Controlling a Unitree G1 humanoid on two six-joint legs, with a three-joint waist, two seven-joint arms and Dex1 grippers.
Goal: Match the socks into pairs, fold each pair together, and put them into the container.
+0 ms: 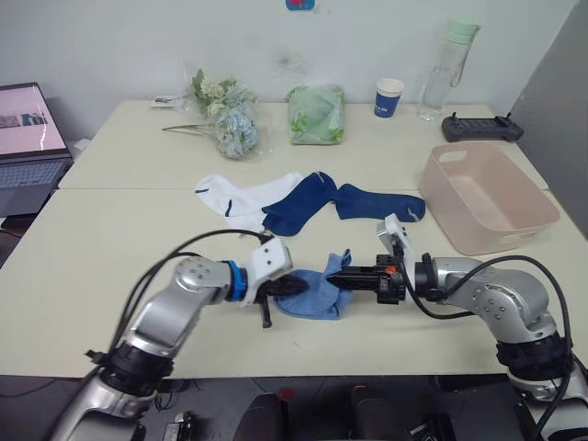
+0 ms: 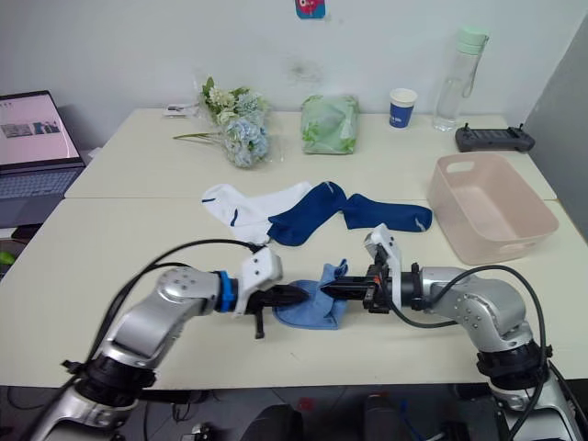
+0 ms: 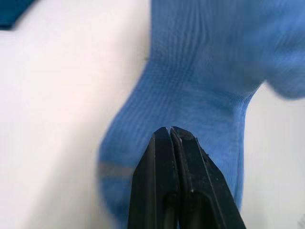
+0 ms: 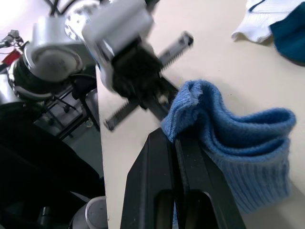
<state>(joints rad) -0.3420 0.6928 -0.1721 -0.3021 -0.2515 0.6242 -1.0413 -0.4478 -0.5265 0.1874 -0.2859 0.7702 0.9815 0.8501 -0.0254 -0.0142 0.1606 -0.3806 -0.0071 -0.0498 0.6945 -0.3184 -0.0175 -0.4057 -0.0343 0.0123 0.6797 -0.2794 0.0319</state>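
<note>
Six socks at most are what we can count on the table (image 1: 110,266): two overlapping white ones (image 1: 241,196) on the far left of the group, two navy ones (image 1: 301,204) (image 1: 378,204) beside them to the right, and a light blue bundle (image 1: 314,292) near us. One white sock's toe end lies under the left navy sock; the two navy socks touch at the middle. We cannot tell whether the blue bundle is one sock or two folded together; it is ribbed knit, doubled over in thick folds with a cuff edge turned up.

Both grippers meet at that bundle. Our left gripper (image 1: 296,284) comes in from the left with its fingers (image 3: 172,143) pressed together, tips lying on the blue knit; we cannot tell if any cloth is caught between them. Our right gripper (image 1: 333,274) comes from the right, its fingers (image 4: 164,143) clenched on the raised blue fold.

One pink tub (image 1: 533,211) stands at the right, well apart from the bundle, with nothing in it.

Along the far edge stand one bunch of flowers (image 1: 225,115), one green bag (image 1: 316,114), one paper cup (image 1: 389,97) and one bottle (image 1: 445,69).
</note>
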